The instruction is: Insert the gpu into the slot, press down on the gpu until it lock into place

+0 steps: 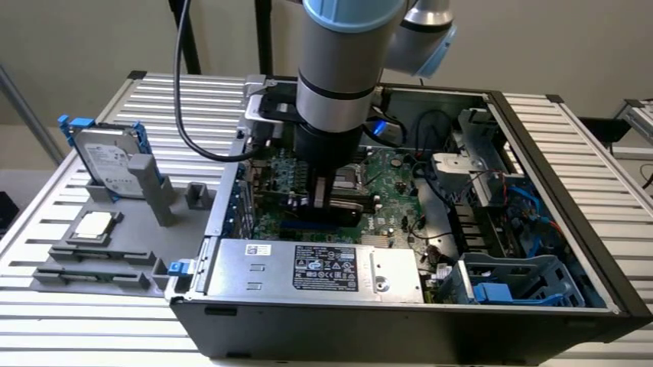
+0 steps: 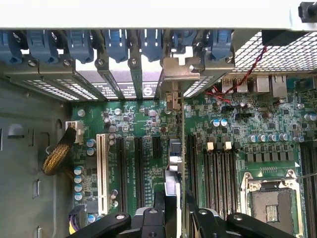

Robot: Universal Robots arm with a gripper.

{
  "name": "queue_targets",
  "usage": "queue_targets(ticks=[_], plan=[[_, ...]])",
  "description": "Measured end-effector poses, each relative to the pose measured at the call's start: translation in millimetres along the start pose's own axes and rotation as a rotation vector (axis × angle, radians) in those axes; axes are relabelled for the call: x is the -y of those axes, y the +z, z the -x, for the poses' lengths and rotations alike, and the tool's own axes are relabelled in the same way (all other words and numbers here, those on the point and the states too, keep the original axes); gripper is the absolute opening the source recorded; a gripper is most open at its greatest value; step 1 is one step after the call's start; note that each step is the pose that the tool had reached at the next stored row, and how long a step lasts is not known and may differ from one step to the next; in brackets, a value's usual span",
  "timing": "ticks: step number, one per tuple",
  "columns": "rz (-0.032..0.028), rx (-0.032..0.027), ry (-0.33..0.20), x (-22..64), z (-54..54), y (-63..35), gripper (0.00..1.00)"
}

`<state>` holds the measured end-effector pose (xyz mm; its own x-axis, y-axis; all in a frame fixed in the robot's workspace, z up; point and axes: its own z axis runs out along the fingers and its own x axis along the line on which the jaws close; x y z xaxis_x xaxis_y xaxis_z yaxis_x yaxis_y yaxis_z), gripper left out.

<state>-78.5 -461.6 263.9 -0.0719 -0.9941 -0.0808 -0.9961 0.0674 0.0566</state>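
Note:
My gripper (image 1: pixel 329 200) reaches down into the open computer case (image 1: pixel 531 306) over the green motherboard (image 1: pixel 393 191). It is shut on the gpu (image 1: pixel 359 206), a black card held on edge. In the wrist view the gpu (image 2: pixel 173 156) shows edge-on between the two black fingers (image 2: pixel 157 213), and its metal bracket (image 2: pixel 173 82) sits against the rear slot openings. A dark blue strip, the slot (image 1: pixel 311 226), shows just below the card in the exterior view. The card hides the slot in the wrist view, so I cannot tell how deep it sits.
A silver power supply (image 1: pixel 316 267) lies along the case's near wall. A white expansion slot (image 2: pixel 102 173), black memory slots (image 2: pixel 220 171) and the CPU socket (image 2: pixel 272 203) flank the card. Outside the case, a hard drive (image 1: pixel 107 160) and a CPU chip (image 1: pixel 94 225) rest on grey fixtures.

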Motion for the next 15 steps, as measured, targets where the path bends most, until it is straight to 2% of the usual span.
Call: queue_targets(ticks=[15], plan=[[0.0004,-0.0109,-0.013,-0.6,4.3,2.0,0.26]])
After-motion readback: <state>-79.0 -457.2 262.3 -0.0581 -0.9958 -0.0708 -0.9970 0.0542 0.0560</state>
